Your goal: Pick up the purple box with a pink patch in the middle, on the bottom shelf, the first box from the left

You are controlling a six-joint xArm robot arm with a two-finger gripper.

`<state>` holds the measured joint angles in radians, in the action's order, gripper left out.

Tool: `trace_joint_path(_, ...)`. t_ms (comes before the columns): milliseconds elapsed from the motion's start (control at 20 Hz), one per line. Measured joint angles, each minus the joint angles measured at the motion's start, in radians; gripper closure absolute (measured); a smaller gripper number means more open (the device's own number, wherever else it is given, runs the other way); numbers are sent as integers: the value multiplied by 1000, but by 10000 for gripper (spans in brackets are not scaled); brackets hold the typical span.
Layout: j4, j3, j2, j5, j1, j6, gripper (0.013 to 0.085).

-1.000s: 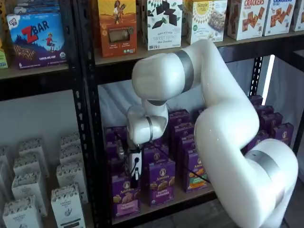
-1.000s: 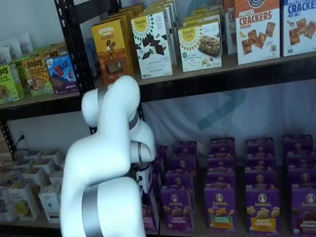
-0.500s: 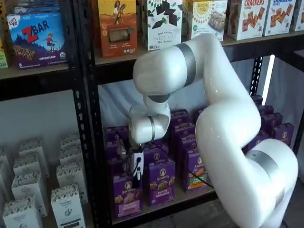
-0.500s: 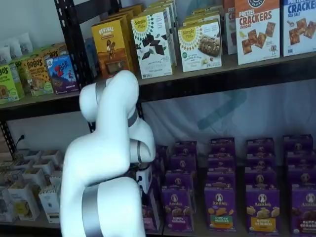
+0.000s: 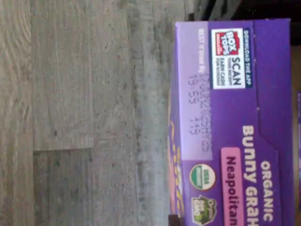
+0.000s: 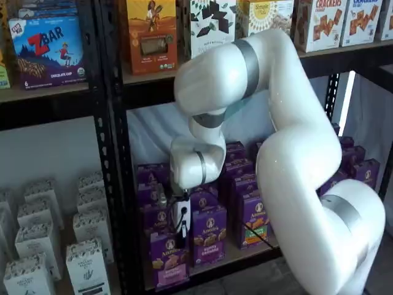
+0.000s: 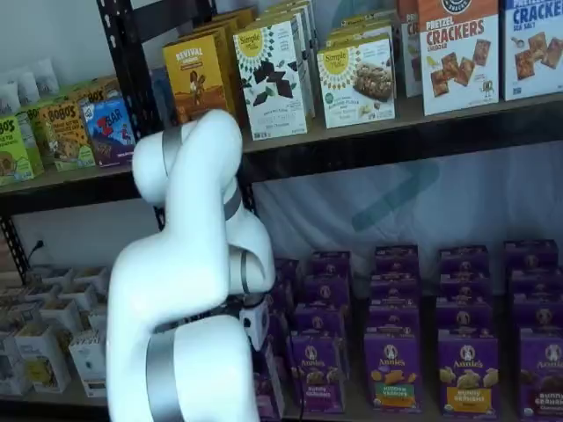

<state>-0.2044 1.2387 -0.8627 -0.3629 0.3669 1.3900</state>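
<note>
Since a second ago, your white arm's elbow has risen and the upright purple Annie's carton with the pink panel [image 6: 170, 261] has slid forward to the front edge of the tan, black-edged bottom shelf [image 6: 245, 251], at its left end. Your white-bodied, black-fingered gripper [image 6: 180, 232] is clamped on its top.

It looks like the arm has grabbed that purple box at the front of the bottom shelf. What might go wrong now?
The gripper is shut on the purple box only near its top, so the box might swing or slip.

The purple box with yellow lettering stands close beside it and could get nudged or tipped.

The wrist view shows bare floor beyond the box's edge, so a dropped box would probably fall off the bottom shelf.
</note>
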Motion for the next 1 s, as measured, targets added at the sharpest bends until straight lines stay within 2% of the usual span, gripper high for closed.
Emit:
trace_joint_path(550,34,-220,164,60,0,-28,650)
trace_joint_path(800,80,-335,264,80,-9,-62,650)
trace_joint_path(1000,67,-411,340,77,-12,-47,650)
